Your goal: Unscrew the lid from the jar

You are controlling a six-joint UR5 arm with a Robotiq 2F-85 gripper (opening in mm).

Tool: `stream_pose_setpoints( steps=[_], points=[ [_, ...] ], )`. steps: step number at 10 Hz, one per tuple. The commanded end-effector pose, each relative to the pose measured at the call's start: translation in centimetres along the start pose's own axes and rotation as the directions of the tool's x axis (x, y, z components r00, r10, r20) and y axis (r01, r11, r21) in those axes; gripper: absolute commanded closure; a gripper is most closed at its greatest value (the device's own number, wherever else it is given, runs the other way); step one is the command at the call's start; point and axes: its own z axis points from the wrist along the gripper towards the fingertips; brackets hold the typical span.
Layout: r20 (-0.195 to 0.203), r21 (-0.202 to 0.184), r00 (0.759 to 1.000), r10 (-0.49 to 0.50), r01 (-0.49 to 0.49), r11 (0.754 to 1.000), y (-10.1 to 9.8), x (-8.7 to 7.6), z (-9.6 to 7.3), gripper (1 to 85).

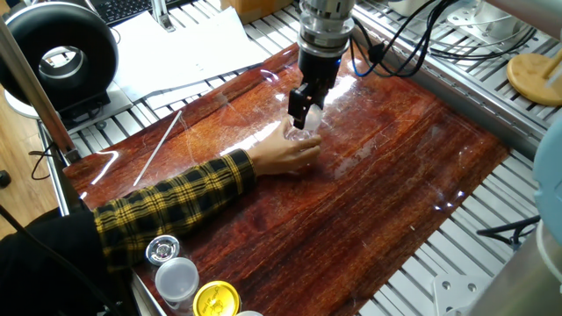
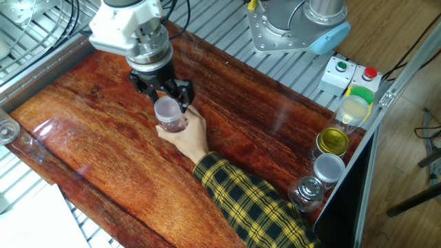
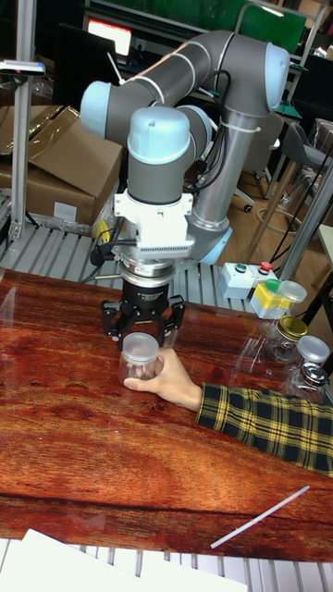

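A small clear jar stands on the red-brown wooden board, and a person's hand in a yellow plaid sleeve grips it from the side. Its translucent white lid sits on top. My gripper hangs open just over the lid, with its black fingers spread wider than the lid on either side. The tall fixed view shows the lid just below the open gripper and the jar in the hand. From the first fixed view the gripper covers part of the lid.
Several other jars stand at the board's corner: a yellow-lidded one, a white-lidded one and a metal-lidded one. A thin white rod lies on the board. A button box sits on the frame.
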Motion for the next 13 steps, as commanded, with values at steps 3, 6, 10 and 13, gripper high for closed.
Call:
stream_pose_setpoints(
  steps=[3, 6, 10, 13],
  points=[
    [0.001, 0.004, 0.996, 0.088, -0.088, 0.996, -0.3, -0.5, 0.4, 21.7],
    [-0.008, 0.026, 0.995, 0.102, -0.102, 0.994, -0.6, -0.5, 0.2, 27.7],
    [-0.008, 0.106, 1.0, 0.007, -0.006, 0.994, -2.1, -1.3, -0.2, 44.0],
    [-0.025, 0.126, 0.983, -0.183, 0.185, 0.975, -1.7, -1.7, -0.3, 47.3]
  ],
)
